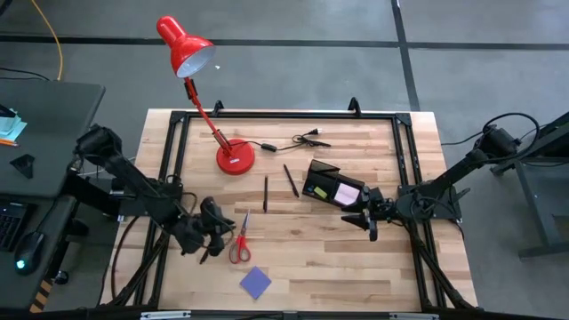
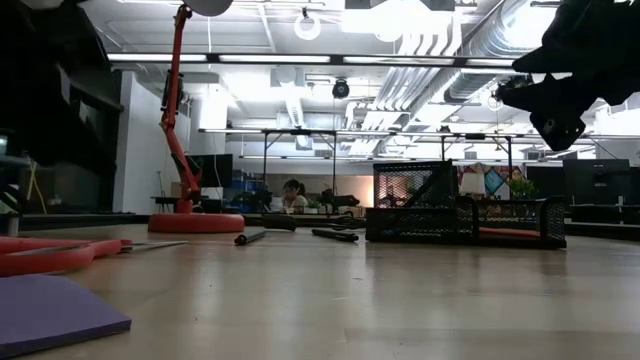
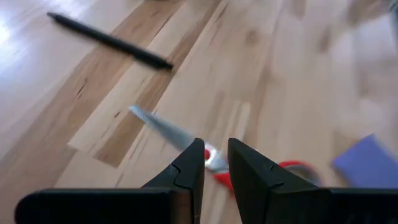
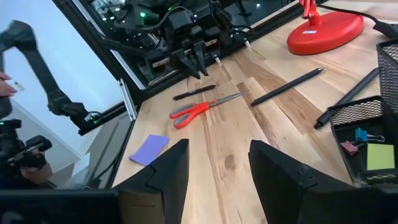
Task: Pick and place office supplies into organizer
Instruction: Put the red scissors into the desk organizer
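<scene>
Two fingers of the left gripper [image 3: 216, 163], narrowly spread, hang above the scissors [image 1: 240, 240], whose blades point away toward the lamp; right gripper [image 1: 369, 222], spread wider, waits beside the organizer [image 1: 333, 188].

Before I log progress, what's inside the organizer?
Inside the organizer: a pink note pad, a yellow note and small binder clips. Its taller section's inside is hidden.
</scene>
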Motion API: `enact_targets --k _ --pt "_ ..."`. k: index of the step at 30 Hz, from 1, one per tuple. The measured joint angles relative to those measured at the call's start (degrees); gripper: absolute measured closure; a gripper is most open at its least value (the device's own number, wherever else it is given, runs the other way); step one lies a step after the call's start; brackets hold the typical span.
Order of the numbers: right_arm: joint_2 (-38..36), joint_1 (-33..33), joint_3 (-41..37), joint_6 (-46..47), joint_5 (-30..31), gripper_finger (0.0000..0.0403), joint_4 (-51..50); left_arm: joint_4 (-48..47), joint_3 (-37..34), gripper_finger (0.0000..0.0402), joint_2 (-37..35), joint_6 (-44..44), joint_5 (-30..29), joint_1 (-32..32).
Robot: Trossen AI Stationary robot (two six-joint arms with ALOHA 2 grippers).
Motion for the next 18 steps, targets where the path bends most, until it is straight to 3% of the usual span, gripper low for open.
enact_targets --k 8,18 --pt "0.0 0.0 0.0 0.0 -0.2 0.0241 -2.1 -12.0 9.2 0.0339 11.5 0.0 0.0 -2.4" --pt "0.0 0.0 0.0 0.0 -0.2 0.0235 -4.6 -23.1 22.6 0.0339 13.4 5.5 -3.3 -11.5"
